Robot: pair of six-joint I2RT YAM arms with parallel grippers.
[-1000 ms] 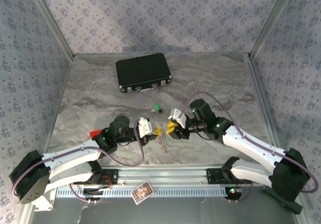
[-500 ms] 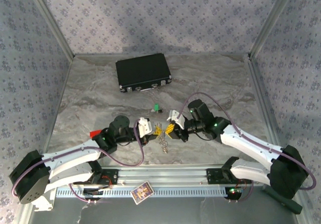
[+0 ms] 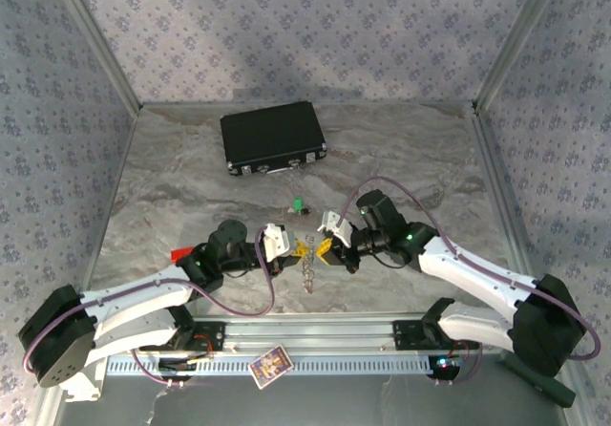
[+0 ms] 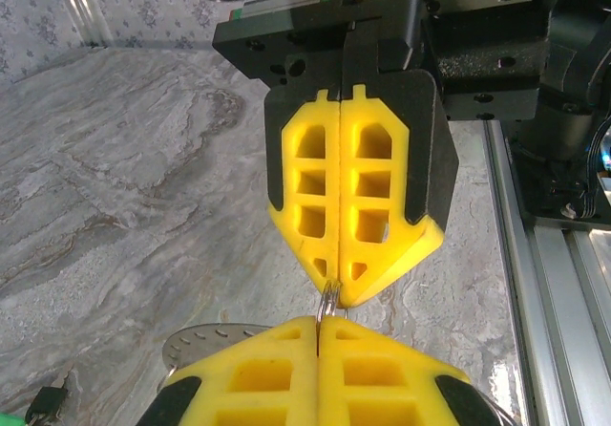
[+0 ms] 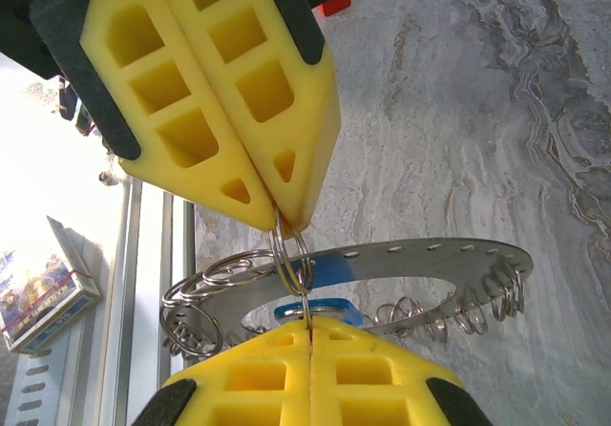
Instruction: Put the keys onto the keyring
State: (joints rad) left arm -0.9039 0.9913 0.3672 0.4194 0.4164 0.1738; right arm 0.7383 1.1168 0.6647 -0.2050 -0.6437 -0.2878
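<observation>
Keyring [image 5: 449, 268] spans lower frame. I read left gripper [image 5: 286, 223] above, right gripper [image 5: 307, 326] below, both closed tip to tip on one loop [image 5: 291, 254], blue key [image 5: 315, 308] adjoining.

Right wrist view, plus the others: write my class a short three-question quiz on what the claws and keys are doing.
1. True or false: the green key lies on the table, apart from both claws.
2. What do the left claw and right claw both pinch? A) a small wire ring B) a coin C) a pen
3. Fill in: the key head by the right claw's tips is ____.
Key: 1 true; 2 A; 3 blue.
</observation>
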